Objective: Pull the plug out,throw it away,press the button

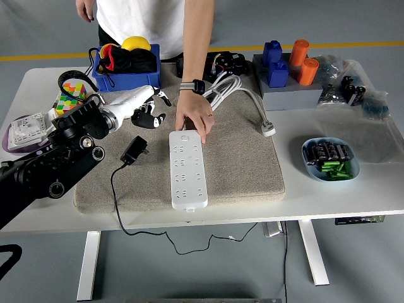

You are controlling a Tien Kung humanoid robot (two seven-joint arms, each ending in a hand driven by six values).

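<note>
Plug (134, 150) lies loose on the grey mat (240, 164), black, cord trailing off the worktop (353, 202) edge, just left of the white power strip (187, 169). Head view only. My left robot hand (148, 112) hangs above the mat's far-left corner, fingers loosely curled, holding nothing. A person's hand (194, 120) pins the strip's far end. Right arm not visible. I judge pull and discard done; the button is pressed too.
</note>
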